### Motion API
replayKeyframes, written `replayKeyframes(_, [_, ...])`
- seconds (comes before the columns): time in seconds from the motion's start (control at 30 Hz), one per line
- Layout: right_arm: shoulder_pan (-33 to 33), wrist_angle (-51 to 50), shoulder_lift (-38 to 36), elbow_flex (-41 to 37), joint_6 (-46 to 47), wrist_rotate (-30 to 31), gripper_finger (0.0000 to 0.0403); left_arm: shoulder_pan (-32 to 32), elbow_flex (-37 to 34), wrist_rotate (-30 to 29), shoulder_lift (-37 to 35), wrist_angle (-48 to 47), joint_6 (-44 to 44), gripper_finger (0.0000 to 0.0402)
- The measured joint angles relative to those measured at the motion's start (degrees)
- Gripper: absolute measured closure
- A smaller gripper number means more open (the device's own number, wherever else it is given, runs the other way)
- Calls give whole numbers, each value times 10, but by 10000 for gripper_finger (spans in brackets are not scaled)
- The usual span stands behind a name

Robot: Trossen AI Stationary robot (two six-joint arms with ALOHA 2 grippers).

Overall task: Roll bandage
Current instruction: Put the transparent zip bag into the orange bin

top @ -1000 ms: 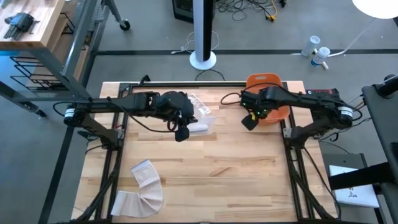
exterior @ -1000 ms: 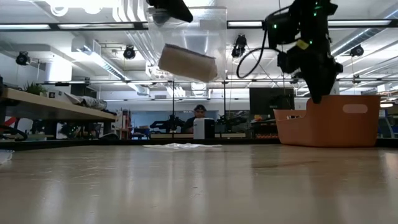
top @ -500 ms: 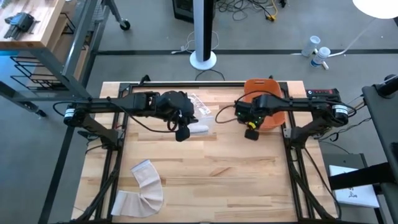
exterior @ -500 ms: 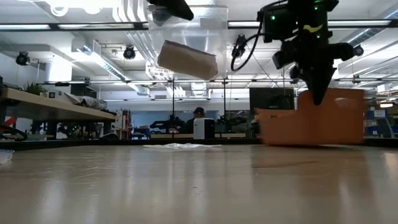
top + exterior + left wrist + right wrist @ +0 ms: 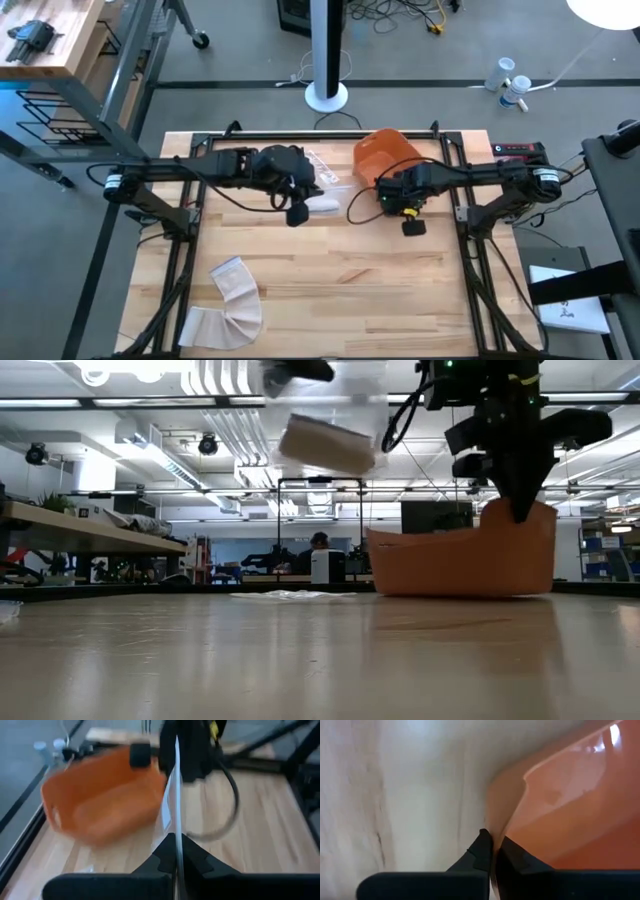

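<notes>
**Inspector A:** Starting at the left. What lies near the table's front-left corner?

**Inspector B:** Loose strips of bandage, flat on the wooden table, well apart from both grippers.

**Inspector A:** Left gripper?

**Inspector B:** The left gripper is raised above the table, fingers pressed together on the edge of a clear plastic bag. The bag hangs below the gripper, and a pale rolled bandage sits inside it, clear of the table surface in the low view. In the left wrist view the bag's thin edge runs straight out from between the closed fingers.

**Inspector A:** And to the right?

**Inspector B:** The right gripper is clamped on the rim of the orange bin. The right wrist view shows the bin wall pinched between its fingers. The bin stands just beyond that gripper, tilted, near the bag.

**Inspector A:** Anything else?

**Inspector B:** A crumpled wrapper lies on the table beside the left gripper.
</notes>
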Motion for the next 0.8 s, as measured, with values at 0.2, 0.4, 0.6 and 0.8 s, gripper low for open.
replayKeyframes(0.2, [25, 2, 0, 10, -44, 0, 352, 0, 0, -21, 29, 57, -26, 401])
replayKeyframes(0.4, [40, -5, -1, 43, 25, -2, 279, 6, 0, -64, 39, 53, -88, 401])
replayKeyframes(0.6, [54, -28, -2, 131, 105, -2, 207, 11, 0, -104, 39, 52, -108, 401])
replayKeyframes(0.8, [61, -43, -2, 272, 150, -2, 153, 40, -1, -106, 46, 52, -150, 401])
